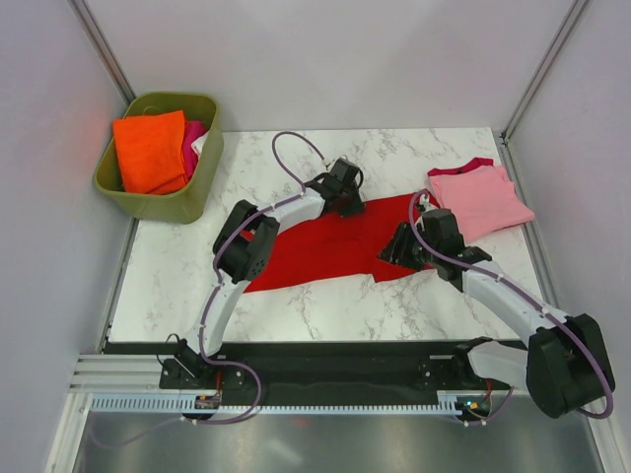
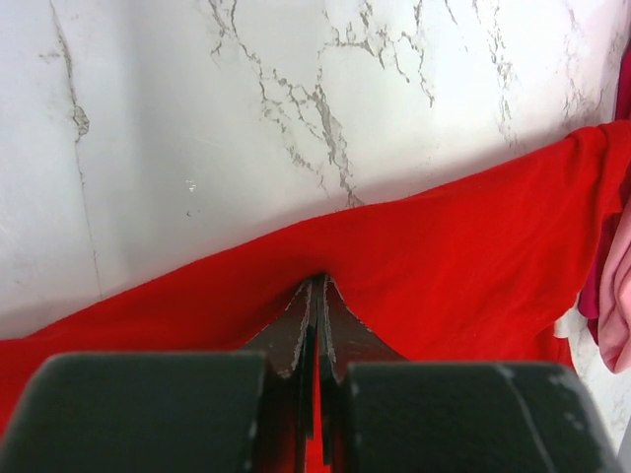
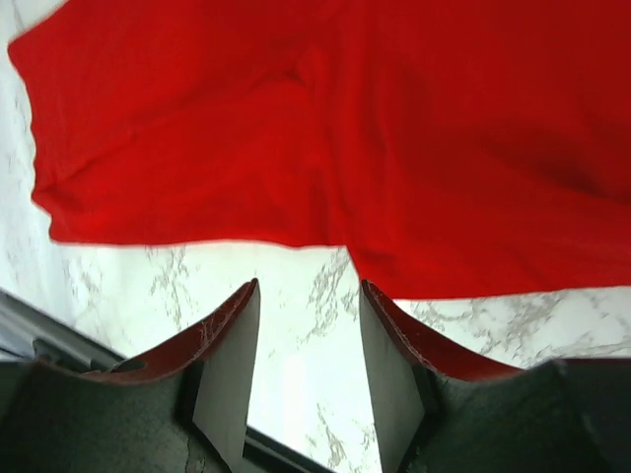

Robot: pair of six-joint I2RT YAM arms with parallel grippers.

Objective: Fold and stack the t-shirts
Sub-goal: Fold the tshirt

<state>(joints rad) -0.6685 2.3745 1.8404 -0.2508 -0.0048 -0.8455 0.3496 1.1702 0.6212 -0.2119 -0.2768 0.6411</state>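
Your left pincer (image 2: 315,296) is clamped on the far edge of the red t-shirt (image 1: 325,251), its two fingers pressed together with a strip of red cloth between them and the hem drawn up into a small peak at the tips. The red t-shirt lies spread and creased on the marble table (image 1: 325,305), and every other place here is given from it. Your right pincer (image 3: 308,296) hovers over its near right edge with the jaws standing moderately apart and nothing between them; bare table shows through the gap, and the cloth's edge lies just beyond the fingertips. The pink t-shirt (image 1: 480,197), folded flat with its dark pink collar turned away from you, lies just beside the red t-shirt's far right corner; you cannot tell whether the two touch. Well apart from the red t-shirt, off its far left, the olive-green tub (image 1: 163,202) stands holding an orange cloth (image 1: 150,150) and a glimpse of pink fabric.
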